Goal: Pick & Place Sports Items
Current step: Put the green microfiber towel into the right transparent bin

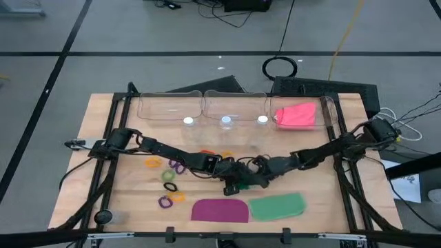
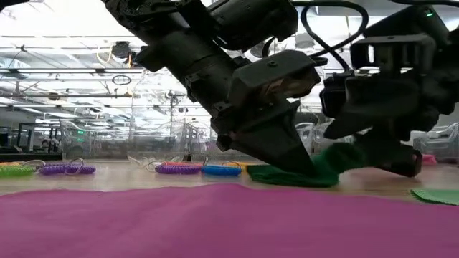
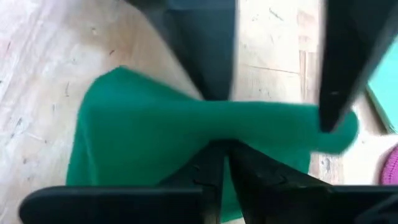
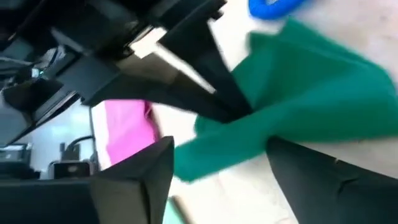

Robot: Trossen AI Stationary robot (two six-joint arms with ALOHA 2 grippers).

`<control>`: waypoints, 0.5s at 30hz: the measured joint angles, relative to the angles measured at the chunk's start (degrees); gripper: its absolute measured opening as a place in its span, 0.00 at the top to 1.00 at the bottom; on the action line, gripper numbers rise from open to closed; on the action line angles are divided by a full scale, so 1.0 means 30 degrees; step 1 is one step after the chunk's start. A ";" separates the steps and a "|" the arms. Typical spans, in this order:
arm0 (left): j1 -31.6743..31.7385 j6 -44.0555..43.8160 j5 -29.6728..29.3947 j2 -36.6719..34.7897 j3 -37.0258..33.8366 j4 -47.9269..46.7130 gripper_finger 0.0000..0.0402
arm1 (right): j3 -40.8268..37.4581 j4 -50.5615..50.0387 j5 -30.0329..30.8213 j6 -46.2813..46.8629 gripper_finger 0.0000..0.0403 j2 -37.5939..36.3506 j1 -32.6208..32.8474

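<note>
The dark green piece [image 3: 143, 137] lies bunched on the table's middle, mostly hidden under both grippers in the high view. My left gripper [image 2: 301, 166] is shut on it. My right gripper [image 4: 217, 171] stands open, one finger on each side of the piece's raised end [image 2: 343, 156]. The purple piece [image 1: 219, 210] and the light green piece [image 1: 277, 205] lie flat near the front edge. The pink piece [image 1: 298, 115] lies in the far right clear bin. Several small rings [image 1: 169, 176] lie at the centre left. My left gripper pinches a raised fold [image 3: 217, 132] near the middle of the dark green piece between its two fingers. The fingers slant down from the table's left. The cloth puckers at the pinch and its broad part [image 2: 276, 175] lies on the table. My right gripper has the raised end [image 3: 339, 132] against one finger [image 3: 336, 99]; whether that finger touches it I cannot tell.
Three clear bins [image 1: 227, 107] stand in a row along the far edge. A blue ring [image 2: 221, 170] and a purple ring [image 2: 178, 169] lie just beyond the grippers. The two arms meet closely at the table's centre.
</note>
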 joint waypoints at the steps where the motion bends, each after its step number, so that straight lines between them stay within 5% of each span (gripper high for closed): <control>1: 0.0000 0.0000 0.0000 -0.0006 0.0000 -0.0007 0.94 | 0.0000 -0.0342 -0.0181 0.0035 0.56 -0.0159 0.0000; 15: 0.0055 -0.0240 0.0954 -0.0162 0.0022 0.0111 0.94 | -0.0143 -0.7785 0.1009 -0.0249 0.53 -0.3789 0.0037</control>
